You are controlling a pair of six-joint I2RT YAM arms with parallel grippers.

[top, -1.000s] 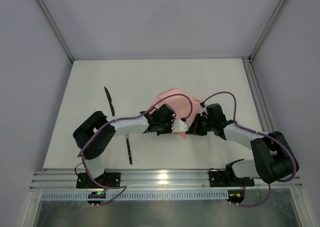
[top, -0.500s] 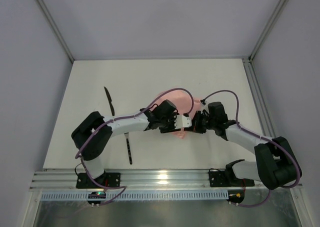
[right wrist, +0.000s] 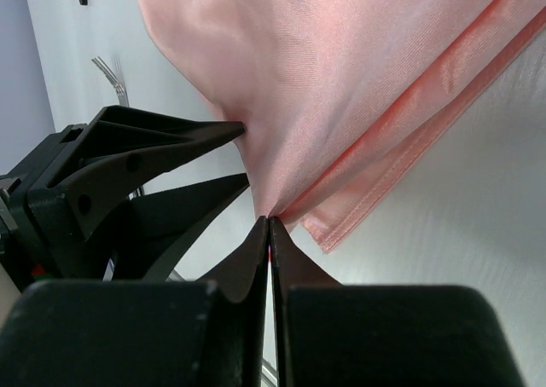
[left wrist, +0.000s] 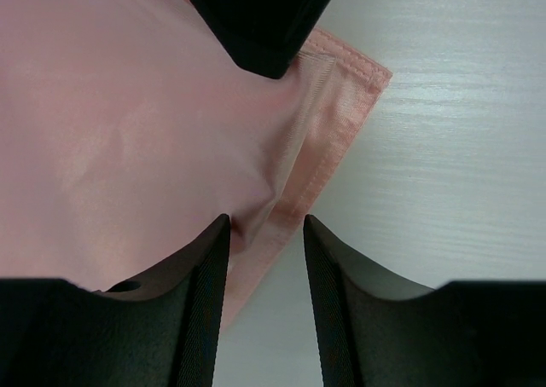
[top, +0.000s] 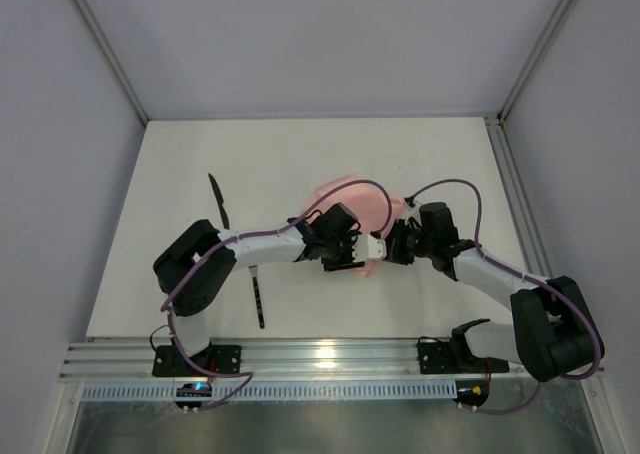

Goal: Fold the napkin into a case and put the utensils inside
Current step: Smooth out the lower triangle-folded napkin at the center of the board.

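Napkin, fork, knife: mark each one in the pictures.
Napkin (left wrist: pixel 128 123): left wrist view, on the broad pink cloth surface.
Fork (top: pixel 259 304): top view, on its dark handle.
Knife (top: pixel 218 202): top view, about halfway along it.

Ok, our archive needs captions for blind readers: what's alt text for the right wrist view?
The right gripper is shut, pinching a fold of the pink napkin between its fingertips, with the white table behind. The left gripper reaches in from the left, its dark jaws open beside the pinch.
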